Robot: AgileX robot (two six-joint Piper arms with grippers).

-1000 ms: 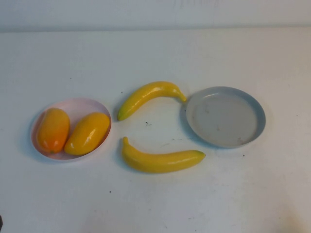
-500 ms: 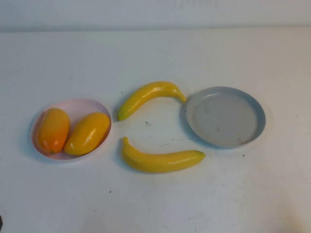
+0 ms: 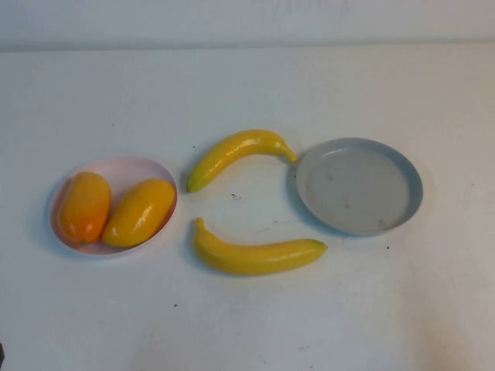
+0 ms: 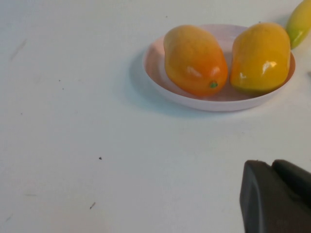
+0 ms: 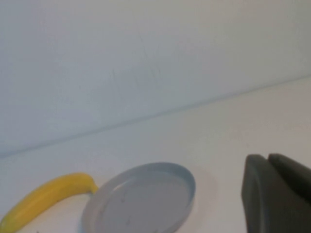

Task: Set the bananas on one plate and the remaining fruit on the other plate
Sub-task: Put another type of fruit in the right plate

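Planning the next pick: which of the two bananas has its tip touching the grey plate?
The far banana: its right tip meets the grey-blue plate rim. The near banana lies apart from it. Left gripper and right gripper show only in wrist views.

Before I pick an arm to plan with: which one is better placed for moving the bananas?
Probably the right. Both bananas lie beside the empty grey plate on its side; the right gripper faces it. The left gripper faces the pink plate holding both mangoes.
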